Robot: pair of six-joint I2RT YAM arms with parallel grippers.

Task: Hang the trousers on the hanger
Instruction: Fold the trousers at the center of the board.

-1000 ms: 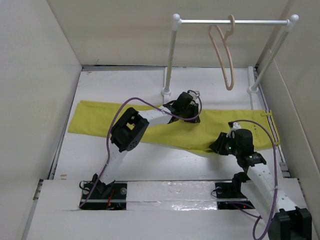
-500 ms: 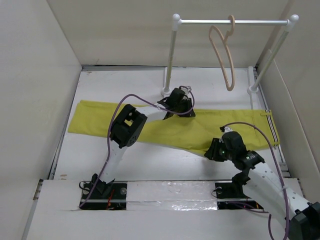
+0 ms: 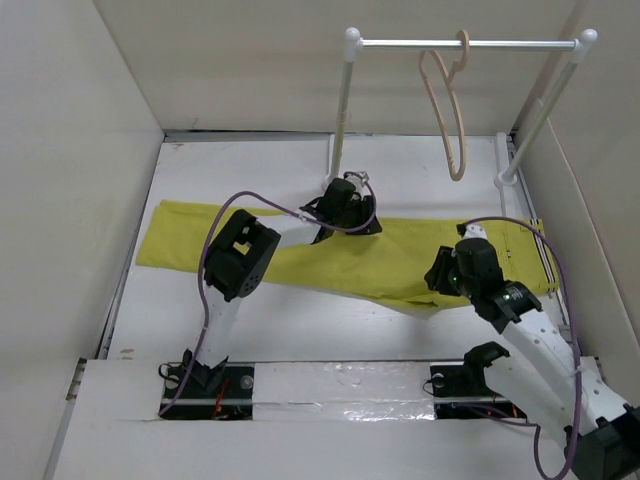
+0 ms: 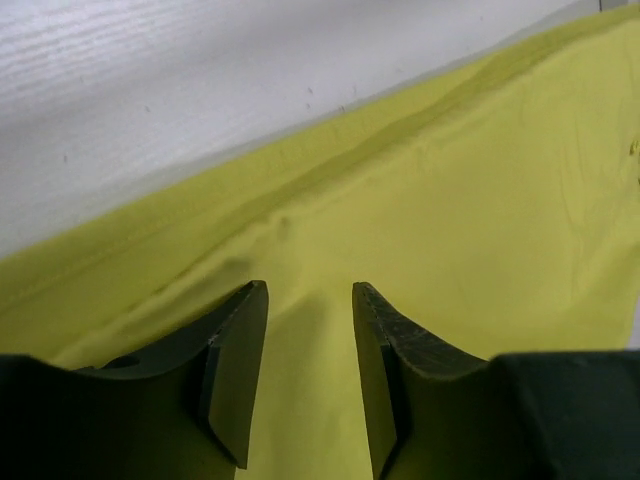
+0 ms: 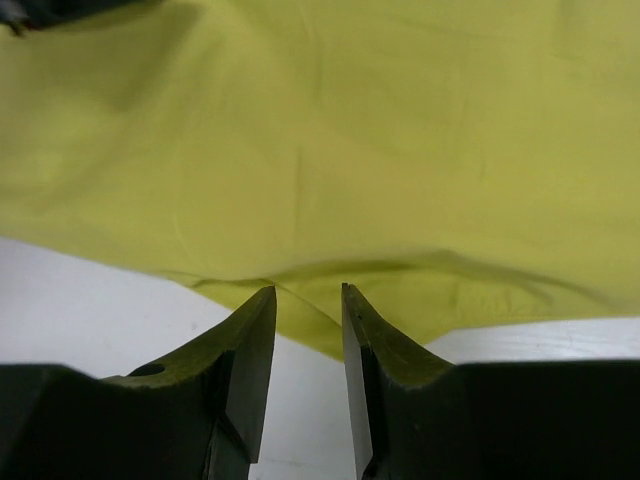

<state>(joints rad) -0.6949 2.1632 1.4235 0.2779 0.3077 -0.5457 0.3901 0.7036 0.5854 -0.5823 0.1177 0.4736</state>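
- The trousers [image 3: 405, 262] lie flat, lengthwise across the white surface [image 3: 300, 322]. The striped waistband [image 3: 546, 258] is at the end beyond the right end effector [image 3: 443, 272].
- The left end effector [image 3: 352, 205] is low over the cloth's far edge. Its jaws are parted, with flat yellow fabric showing in the gap and nothing pinched.
- In the right wrist view, the right end effector [image 5: 305, 380] sits at the near hem. It has a narrow gap between the jaws, a small fold of cloth lies just ahead of the tips, and nothing is gripped.
- The hanger [image 3: 457, 168] hangs from the rail [image 3: 465, 43], well beyond both end effectors.
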